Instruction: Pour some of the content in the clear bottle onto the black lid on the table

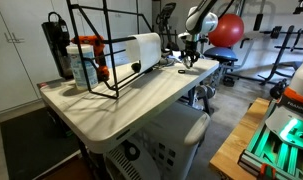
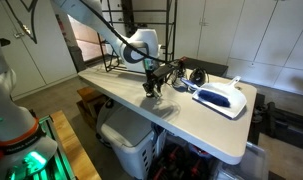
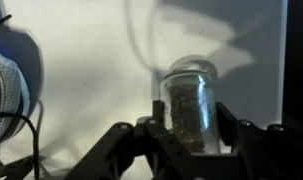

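Well, the clear bottle (image 3: 191, 95) stands upright in the wrist view, with its round top up and dark, grainy stuff inside. The gripper (image 3: 191, 128) has its jaws on the two sides of the bottle, one on each side. They are open only as wide as the bottle and sit tight against it, so they have hold of it. Behind the bottle is the pale bench (image 3: 91, 60). In an exterior view the arm (image 2: 91, 18) reaches down from above. There the gripper is low over the bench, just in front of the wire rack (image 2: 141, 30). The bottle is too small to pick out there. A white and blue thing (image 2: 219, 97) lies flat on the bench, further from the wire rack than the gripper is. In an exterior view a white roll (image 1: 143, 47) sits by the wire rack. A bluish bottle with a whitish top (image 1: 86, 60) and a tall black canister (image 1: 56, 45) stand at the end of the wire rack that is far from the gripper. I cannot tell where the black lid is.
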Tool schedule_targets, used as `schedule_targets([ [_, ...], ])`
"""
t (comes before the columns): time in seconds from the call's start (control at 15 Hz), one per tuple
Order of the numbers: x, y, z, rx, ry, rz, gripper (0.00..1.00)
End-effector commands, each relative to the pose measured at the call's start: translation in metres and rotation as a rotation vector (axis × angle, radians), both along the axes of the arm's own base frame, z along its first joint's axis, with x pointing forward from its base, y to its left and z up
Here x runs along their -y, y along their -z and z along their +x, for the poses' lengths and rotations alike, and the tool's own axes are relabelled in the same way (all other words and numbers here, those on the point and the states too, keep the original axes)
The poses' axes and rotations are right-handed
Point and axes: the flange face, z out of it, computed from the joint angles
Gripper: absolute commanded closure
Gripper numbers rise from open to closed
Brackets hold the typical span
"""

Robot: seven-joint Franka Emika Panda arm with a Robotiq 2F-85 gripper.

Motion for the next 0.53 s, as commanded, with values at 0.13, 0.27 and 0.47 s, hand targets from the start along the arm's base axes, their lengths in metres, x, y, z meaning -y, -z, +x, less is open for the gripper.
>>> schedule_targets([
  [0.13,0.021,-0.011,-0.006,0.042,0.029,0.157,0.72],
  [0.27,0.027,-0.011,-0.006,0.052,0.041,0.206,0.72],
  [0.47,0.034,-0.013,-0.007,0.059,0.055,0.286,0.72],
])
